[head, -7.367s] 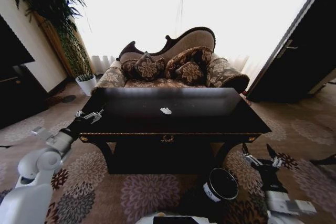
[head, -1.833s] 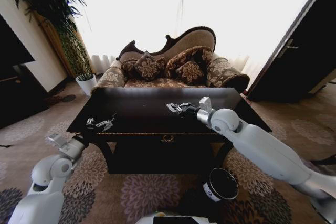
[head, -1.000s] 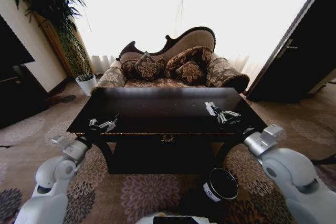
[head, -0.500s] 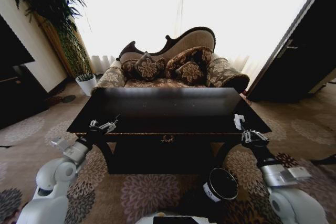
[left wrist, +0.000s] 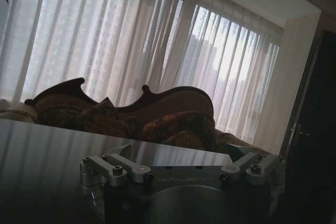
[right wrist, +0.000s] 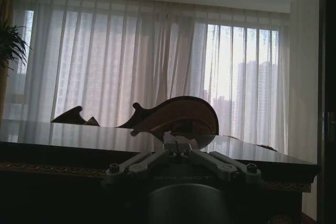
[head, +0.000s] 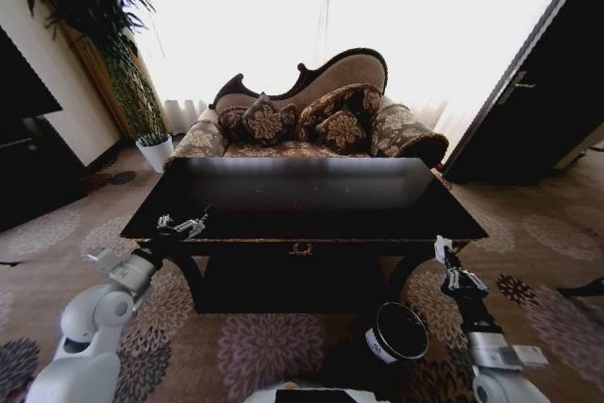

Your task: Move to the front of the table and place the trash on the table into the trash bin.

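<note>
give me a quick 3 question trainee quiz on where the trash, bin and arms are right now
1. True or false: the right gripper holds a white piece of trash off the table's front right corner.
2. Where does the trash bin stand?
A. on the sofa
B. on the carpet in front of the table, toward the robot's right
C. beside the potted plant
3. Fill in: the left gripper hangs over the table's front ____ corner.

Key:
1. True
2. B
3. left
</note>
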{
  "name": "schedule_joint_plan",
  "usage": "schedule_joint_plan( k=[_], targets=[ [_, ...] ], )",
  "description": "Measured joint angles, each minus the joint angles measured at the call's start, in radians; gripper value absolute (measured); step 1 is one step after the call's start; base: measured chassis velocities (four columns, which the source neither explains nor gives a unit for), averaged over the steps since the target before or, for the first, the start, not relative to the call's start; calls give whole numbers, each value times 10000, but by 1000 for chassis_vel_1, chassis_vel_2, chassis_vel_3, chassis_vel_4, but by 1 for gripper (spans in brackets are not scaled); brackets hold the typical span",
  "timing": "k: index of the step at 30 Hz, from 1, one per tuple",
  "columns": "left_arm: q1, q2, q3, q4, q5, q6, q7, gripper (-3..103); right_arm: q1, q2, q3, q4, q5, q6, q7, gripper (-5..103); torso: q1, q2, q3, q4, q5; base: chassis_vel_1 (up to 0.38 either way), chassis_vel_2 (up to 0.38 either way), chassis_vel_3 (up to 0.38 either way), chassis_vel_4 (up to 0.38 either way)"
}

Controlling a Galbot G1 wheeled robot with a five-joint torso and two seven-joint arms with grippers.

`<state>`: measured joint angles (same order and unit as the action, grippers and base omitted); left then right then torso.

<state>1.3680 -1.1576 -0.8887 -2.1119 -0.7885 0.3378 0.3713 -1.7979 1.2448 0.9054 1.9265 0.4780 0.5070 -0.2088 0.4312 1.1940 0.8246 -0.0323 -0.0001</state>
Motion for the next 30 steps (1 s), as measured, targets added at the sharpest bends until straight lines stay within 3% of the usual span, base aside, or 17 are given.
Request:
schedule_joint_plan(
  k=[5,9,12,19,30],
  targets=[
    [-81,43,34,95,-52,-19,0,100,311,28,-362,-1315,-81,764,-712,0,0,-2,1,0,0,0,0,0,0],
    [-127,100,32,166,-99,-48,1,100,625,33,-543,-2416,-263,1060,-839,0,0,-2,0,0,0,0,0,0,0],
    [-137,111,32,183,-106,-53,2,100,762,33,-588,-2832,-352,1085,-835,0,0,-1,0,0,0,0,0,0,0],
    [-136,122,84,177,-105,-58,4,100,2183,-189,-1075,-5627,-1044,940,-301,0,0,-2,0,0,1,0,0,0,0],
    [-24,161,-65,99,-102,-87,8,100,3082,-149,-1297,-7526,-2133,655,66,0,0,-2,0,0,-1,0,0,0,0]
  ],
)
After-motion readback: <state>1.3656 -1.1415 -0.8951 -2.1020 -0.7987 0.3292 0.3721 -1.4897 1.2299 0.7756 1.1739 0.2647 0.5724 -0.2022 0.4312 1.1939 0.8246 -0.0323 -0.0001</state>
